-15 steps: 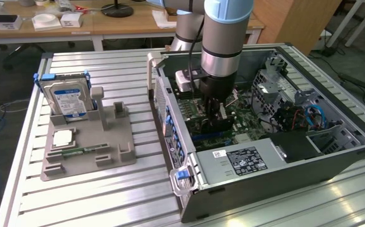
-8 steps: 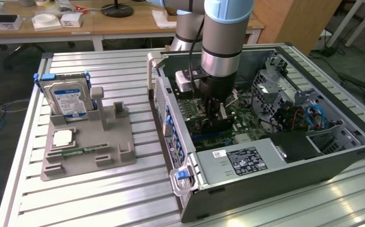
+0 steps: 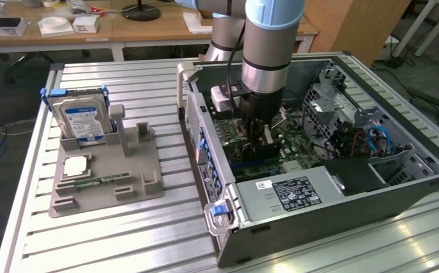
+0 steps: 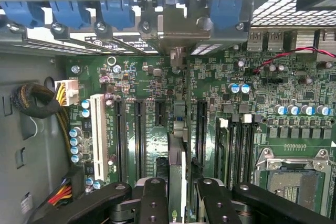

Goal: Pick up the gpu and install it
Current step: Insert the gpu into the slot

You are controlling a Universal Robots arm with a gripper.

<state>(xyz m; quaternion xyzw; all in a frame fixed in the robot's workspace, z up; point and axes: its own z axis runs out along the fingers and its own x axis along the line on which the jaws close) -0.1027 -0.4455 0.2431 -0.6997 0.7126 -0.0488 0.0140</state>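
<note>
So from my remote seat, nearest the wrist camera I'm seeing the black two-fingered gripper [image 4: 177, 203] with its jaws closed on both faces of the thin flat dark expansion card, the gpu [image 4: 177, 169], which is standing on edge between them. The card is hanging straight down over the green motherboard [image 4: 236, 103], lined up with the row of long black expansion slots [image 4: 138, 135], and its silver bracket end [image 4: 178, 56] is pointing at the case's rear wall, where the blue plastic slot clips [image 4: 118, 13] are sitting. I can't tell whether the card's edge is touching a slot or just hovering above it.

In the exterior view, the grey-and-silver robot arm [image 3: 261, 51] is reaching straight down into the open dark grey tower computer case [image 3: 401, 193], which is lying on its side on the ribbed aluminium table [image 3: 128, 239]. The gripper and card are sitting low inside, right over the board.

Off to the exterior view's left, well apart from the case, the grey plastic parts holder [image 3: 128, 182] is keeping the silver hard drive with the blue-white label [image 3: 83, 122] upright in its blue-cornered bracket, and the small narrow green memory stick [image 3: 90, 182] is lying flat near the front.

Furthest back, a wooden desk [image 3: 166, 28] is carrying some white boxes.
</note>
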